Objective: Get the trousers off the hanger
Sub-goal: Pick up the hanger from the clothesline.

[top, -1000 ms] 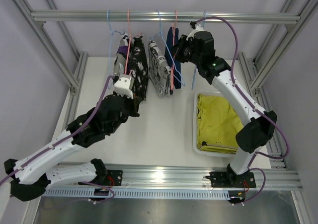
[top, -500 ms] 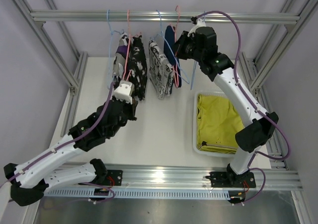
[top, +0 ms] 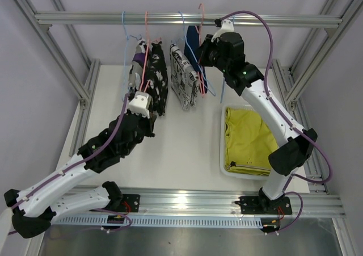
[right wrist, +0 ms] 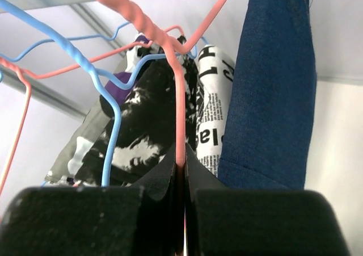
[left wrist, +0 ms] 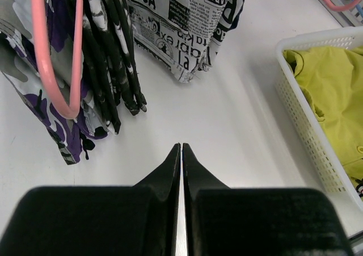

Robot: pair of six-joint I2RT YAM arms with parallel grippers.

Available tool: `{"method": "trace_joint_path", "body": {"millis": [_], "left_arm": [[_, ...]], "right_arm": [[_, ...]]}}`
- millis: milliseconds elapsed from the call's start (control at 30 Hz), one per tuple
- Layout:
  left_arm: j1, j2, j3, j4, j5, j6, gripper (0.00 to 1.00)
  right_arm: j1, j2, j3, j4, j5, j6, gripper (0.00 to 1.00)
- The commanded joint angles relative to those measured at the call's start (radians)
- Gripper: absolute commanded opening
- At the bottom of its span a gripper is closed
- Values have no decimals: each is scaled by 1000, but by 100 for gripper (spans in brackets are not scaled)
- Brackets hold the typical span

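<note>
Pinches the pink hanger in the right claw, jaws together on the wire with no gap showing, just below the rail. Cannot tell whether the hook sits on the rail or clear of it. Finds the navy pair right beside that wire, seemingly draped over the same hanger and hanging straight down under the rail. Judges it soft and light: limp cloth with no stiffness, likely to slide off a smooth wire bar once tilted, and likely to unfold and trail if pulled by one layer only. Better to take it at the folded lower edge, through all layers at once, or close under the bar where the fold sits. Mind the blue hanger crossing close by, an easy snag. Holds the left claw shut on nothing, tips touching, pointed at bare table well below the rail and free for that pull. Sees, toward the rail's left end, the newsprint pair, then two dark pairs in black, white and purple by a second pink hanger, hems low over the table. Expects the same floppy handling there, a little heavier where bunched thick. Counts the yellow-green pair as done, lying crumpled in the basket, well below the rail's right end.
</note>
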Motion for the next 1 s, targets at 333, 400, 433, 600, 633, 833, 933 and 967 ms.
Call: {"method": "trace_joint_path", "body": {"millis": [333,400,433,600,633,833,933,967], "left_arm": [[9,-21,-4,15,15,-1,4],[9,-23,-4,15,15,-3,4],[9,-24,-4,14,15,-3,4],[9,-29,-4,12,14,-1,4],[9,-29,-4,12,14,-3,4],[9,-28,-3,10,20,-4,4],[9,-31,-3,7,20,-4,4],[8,-31,-4,7,20,-4,4]], "right_arm": [[36,-185,-167,338,294,-38,0],[47,-182,-169,371,320,-35,0],[51,-179,-169,378,331,-35,0],[70,-157,-170,414,403,-24,0],[80,-151,-171,421,415,-25,0],[128,-130,-209,505,533,-68,0],[139,-110,-209,532,576,-84,0],[140,-102,-210,540,600,-88,0]]}}
